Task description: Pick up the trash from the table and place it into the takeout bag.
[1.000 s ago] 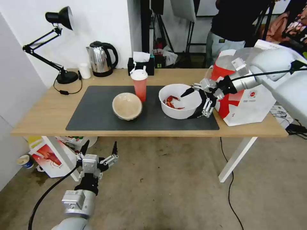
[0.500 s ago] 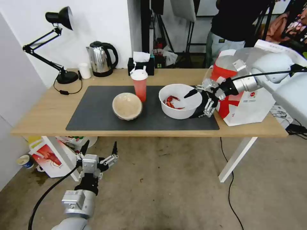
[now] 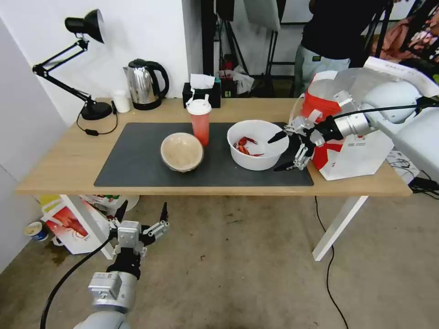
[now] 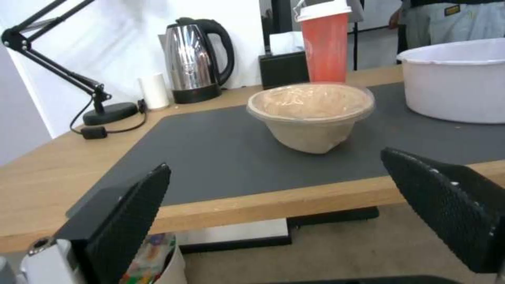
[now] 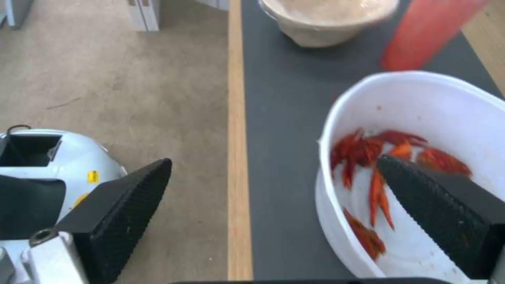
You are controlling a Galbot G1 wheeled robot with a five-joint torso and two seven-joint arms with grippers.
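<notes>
Right gripper [image 3: 282, 152] spread wide, straddling near wall of white bowl [image 3: 256, 144] on mat, takeout bag [image 3: 354, 137] just behind. Left gripper [image 3: 139, 214] open, parked in front of table [image 3: 64, 160].

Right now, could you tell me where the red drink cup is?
In the head view, the red drink cup stands upright at the mat's far edge, between the beige paper bowl and the white plastic bowl.

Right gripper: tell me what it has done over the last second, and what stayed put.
The right gripper, open, has drawn back a little from the white bowl toward the takeout bag, one finger over the rim and one outside. It has gripped nothing. The bowl, red cup, paper bowl and the low left gripper stayed put.
</notes>
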